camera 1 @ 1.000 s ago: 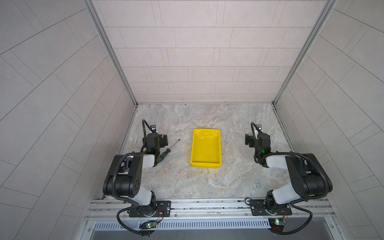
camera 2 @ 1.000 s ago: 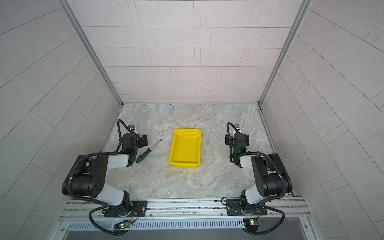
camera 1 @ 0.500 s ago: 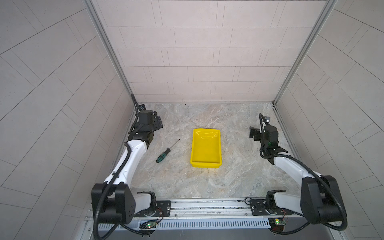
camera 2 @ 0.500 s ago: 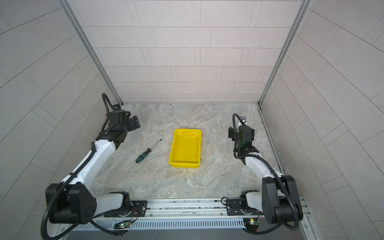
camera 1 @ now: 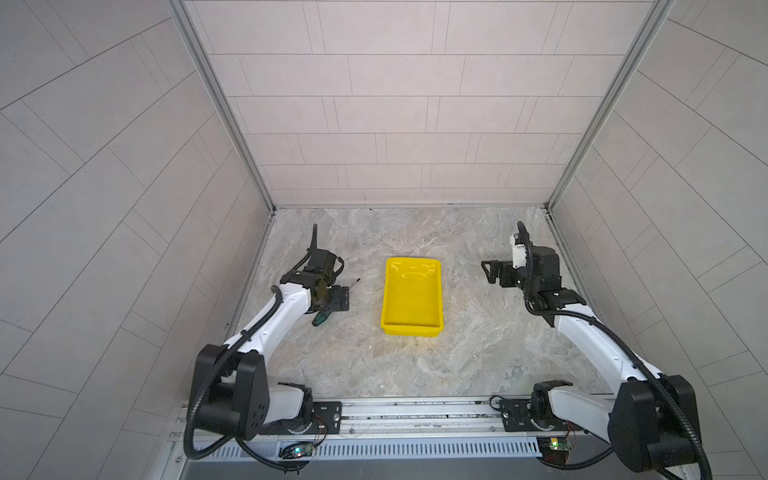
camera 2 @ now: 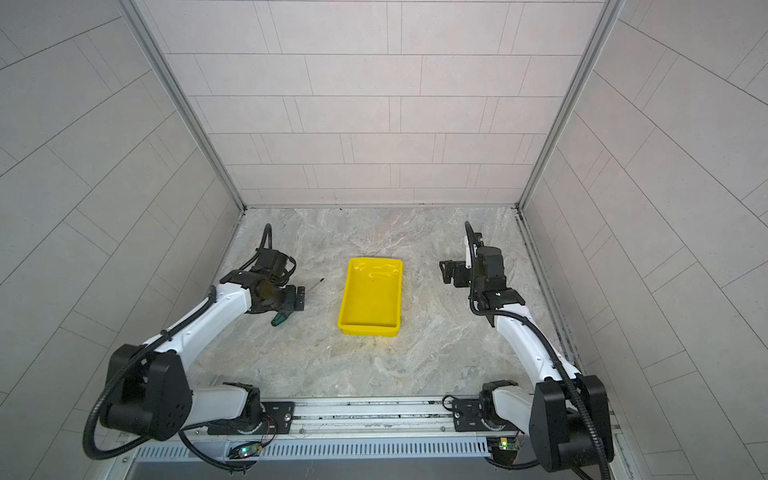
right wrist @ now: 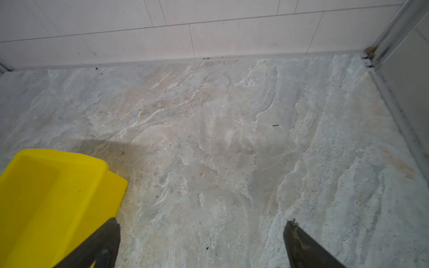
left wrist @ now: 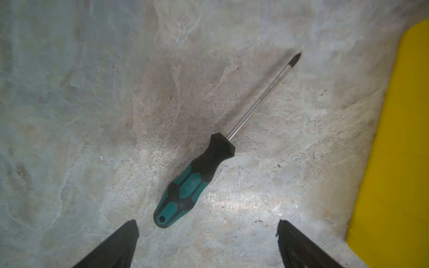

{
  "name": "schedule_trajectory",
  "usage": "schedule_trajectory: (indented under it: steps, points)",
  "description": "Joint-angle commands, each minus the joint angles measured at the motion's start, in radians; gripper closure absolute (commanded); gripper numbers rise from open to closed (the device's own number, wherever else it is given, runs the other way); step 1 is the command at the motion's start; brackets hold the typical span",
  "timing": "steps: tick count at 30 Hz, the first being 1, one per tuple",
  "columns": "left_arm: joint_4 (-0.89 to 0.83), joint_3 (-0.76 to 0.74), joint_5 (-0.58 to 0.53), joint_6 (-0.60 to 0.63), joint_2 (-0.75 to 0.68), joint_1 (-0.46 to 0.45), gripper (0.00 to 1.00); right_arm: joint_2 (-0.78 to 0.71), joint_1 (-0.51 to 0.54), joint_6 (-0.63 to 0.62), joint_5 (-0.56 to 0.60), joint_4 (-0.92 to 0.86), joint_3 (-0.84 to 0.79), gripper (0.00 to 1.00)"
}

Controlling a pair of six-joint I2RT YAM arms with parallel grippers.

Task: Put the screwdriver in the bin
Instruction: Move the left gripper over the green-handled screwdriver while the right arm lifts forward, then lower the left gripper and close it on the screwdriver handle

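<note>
While it lies ungripped, screwdriver: 9 o'clock of bin
left gripper: jaws wide, over screwdriver
right gripper: jaws wide, 3 o'clock of bin

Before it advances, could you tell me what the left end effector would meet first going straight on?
Probably the screwdriver, handle lying just ahead of the open left end effector; failing that, the table. Depth is unclear.

Bright, even diffuse light, glare streaks on the glossy bin, soft shadow on the table around the screwdriver, walls bowed toward the edges, wrist views slightly soft.
</note>
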Motion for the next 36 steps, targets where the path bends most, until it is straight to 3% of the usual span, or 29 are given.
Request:
schedule_trajectory:
  steps: [1,9,21,32,36]
  points:
    - [-0.026,-0.003,-0.031,0.017,0.058,-0.011,0.01,0.009,0.004,0.035,-0.054,-0.020,-0.011,0.00]
    - [0.000,0.019,-0.030,0.038,0.171,-0.013,0.16,0.023,0.004,0.046,-0.068,-0.025,-0.005,0.00]
    - [0.004,0.074,-0.043,0.043,0.276,-0.011,0.24,0.040,0.004,0.066,-0.065,-0.013,-0.006,0.00]
    - [0.003,0.049,-0.048,0.019,0.273,-0.010,0.51,0.058,0.003,0.079,-0.068,-0.005,-0.001,0.00]
    - [0.001,0.047,-0.023,0.014,0.272,-0.011,0.55,0.050,0.003,0.080,-0.064,-0.011,-0.001,0.00]
